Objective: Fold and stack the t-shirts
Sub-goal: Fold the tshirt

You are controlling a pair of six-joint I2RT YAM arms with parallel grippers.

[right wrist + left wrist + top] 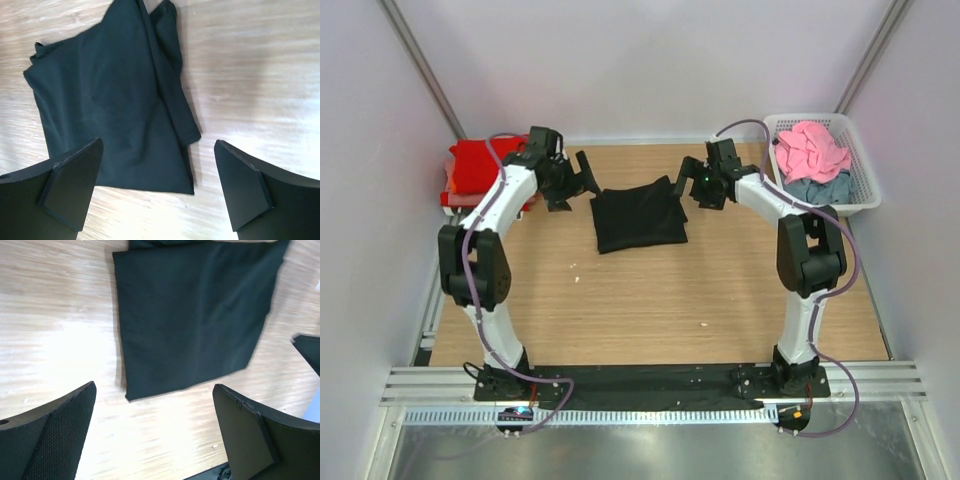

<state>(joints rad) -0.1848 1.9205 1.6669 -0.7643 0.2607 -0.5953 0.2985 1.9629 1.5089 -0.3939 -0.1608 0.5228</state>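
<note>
Bench (pixel 650 300): wood-grain top, carrying everything.

Black t-shirt (pixel 640 215) is lying flat toward 12 o'clock of bench centre, folded to a rough square. A loose doubled strip is running along its 3 o'clock edge (pixel 170 85).

White basket (pixel 865 190) is sitting at 2 o'clock, holding a pink t-shirt (pixel 812 148) over a grey-blue one (pixel 817 190), both crumpled.

Red t-shirts (pixel 480 165) are piling at 10 o'clock.

Left gripper (pixel 575 187) is hovering just beside the black shirt at its 9 o'clock, jaws spread wide and holding nothing. Right gripper (pixel 692 185) is doing the same at 3 o'clock.

Judgement: the cloth is looking light, limp and matte, not slippery. A single pinch is likely to let the layers sag open. Better hold: both grippers pinching through all layers at opposite edges, with the right one catching the loose strip too.
</note>
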